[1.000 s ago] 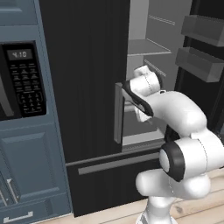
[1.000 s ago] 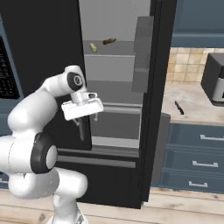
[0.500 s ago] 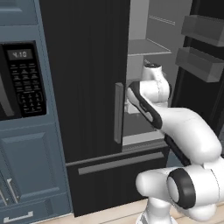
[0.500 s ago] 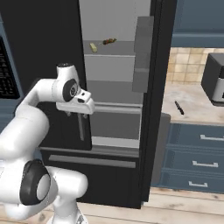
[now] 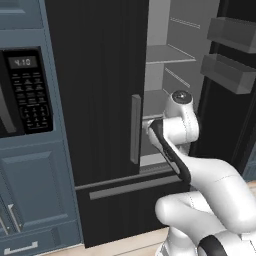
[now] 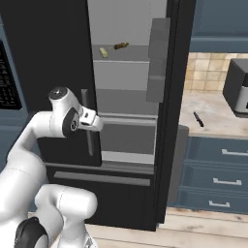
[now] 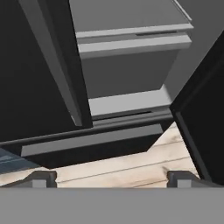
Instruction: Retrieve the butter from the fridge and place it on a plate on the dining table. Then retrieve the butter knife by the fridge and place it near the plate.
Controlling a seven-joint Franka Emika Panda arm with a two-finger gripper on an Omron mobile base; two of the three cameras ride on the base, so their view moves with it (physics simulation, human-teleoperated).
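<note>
Rendered kitchen: blue-grey cabinets, a microwave (image 5: 22,92) at the left of the left base frame, pale wood floor along the bottom. The fridge (image 6: 48,58) fills the centre, its right door swung open on a pale grey interior, its left door shut.

The butter (image 6: 103,52) lies on a high shelf, upper centre-left of the right base frame, just beside a smaller dark lump (image 6: 121,46). Judged a light, stiff stick while cold, but slick and easily dented; best taken across its short sides near the middle, with gentle closing.

The butter knife (image 6: 198,119) lies on the counter (image 6: 213,114) at centre-right of that frame, well apart from the fridge interior. Thin and flat on stone, likely awkward to pinch.

The gripper (image 7: 111,178) has its fingers spread wide with nothing between them, aimed down at the fridge's lower shelves and bottom drawer.

Hard to make out: the butter is tiny, so its exact lie is unclear. In the left base frame the arm hides part of the interior. Plate and dining table are out of frame.
</note>
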